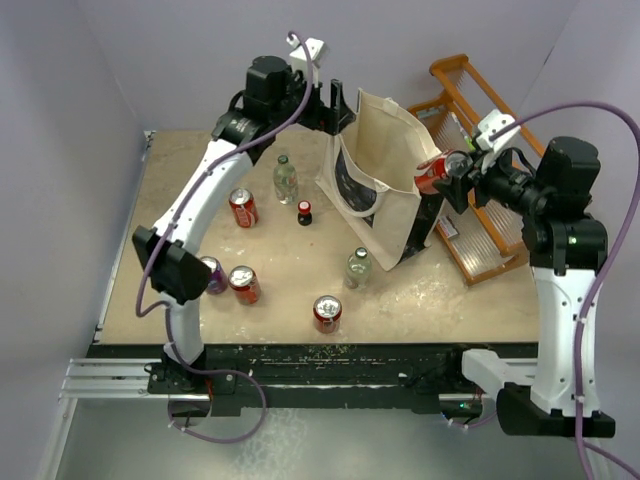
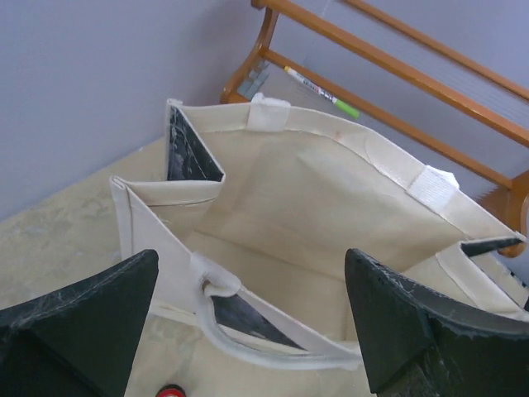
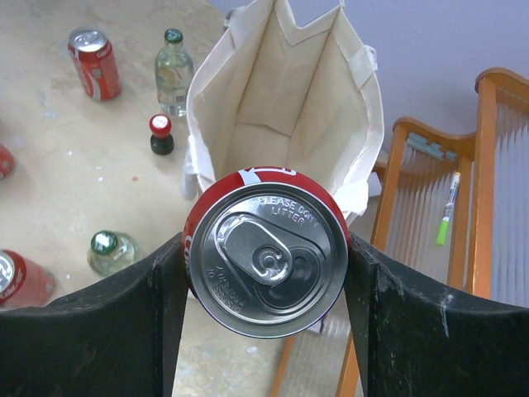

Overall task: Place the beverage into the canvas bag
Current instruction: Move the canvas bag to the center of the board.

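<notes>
Fingers of the right gripper clamp the red aluminium cola can mid-body, just beside the rim of the cream canvas tote bag, toward the worktop's far right corner. We judge it slick and thin-walled (easily dented), while the left gripper gapes empty.

Mouth of canvas bag found open ahead of right gripper and its can, interior unblocked. Hemmed on gripper's right by orange rack; far rim overhung by left gripper.
</notes>
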`<state>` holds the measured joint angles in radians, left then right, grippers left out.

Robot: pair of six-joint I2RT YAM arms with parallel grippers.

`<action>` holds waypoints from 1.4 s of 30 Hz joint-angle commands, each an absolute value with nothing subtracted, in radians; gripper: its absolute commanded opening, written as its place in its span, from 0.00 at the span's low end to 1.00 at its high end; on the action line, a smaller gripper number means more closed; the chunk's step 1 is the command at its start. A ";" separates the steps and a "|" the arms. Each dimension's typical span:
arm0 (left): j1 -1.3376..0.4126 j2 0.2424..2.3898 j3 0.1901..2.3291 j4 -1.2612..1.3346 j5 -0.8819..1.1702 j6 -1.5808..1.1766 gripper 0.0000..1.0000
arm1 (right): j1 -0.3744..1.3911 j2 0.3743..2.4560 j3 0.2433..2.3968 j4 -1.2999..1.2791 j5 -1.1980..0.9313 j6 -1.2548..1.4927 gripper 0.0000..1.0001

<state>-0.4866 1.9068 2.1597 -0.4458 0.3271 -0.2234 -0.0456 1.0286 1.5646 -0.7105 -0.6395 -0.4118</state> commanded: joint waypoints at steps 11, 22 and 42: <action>-0.494 2.050 2.228 -0.432 0.270 -0.371 0.65 | -0.013 1.236 1.729 -0.465 -0.694 -0.314 0.23; -0.517 2.012 2.087 -0.397 0.446 -0.529 0.17 | 0.046 1.310 1.731 -0.391 -0.652 -0.291 0.19; -0.599 1.966 1.945 -0.294 0.768 -0.811 0.00 | 0.067 1.297 1.766 -0.512 -0.527 -0.304 0.05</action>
<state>-0.5716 2.0304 1.9751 -0.3447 0.6250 -0.6991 0.0608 1.3460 1.7008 -0.5697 -0.5560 -0.2966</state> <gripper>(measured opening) 0.041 0.691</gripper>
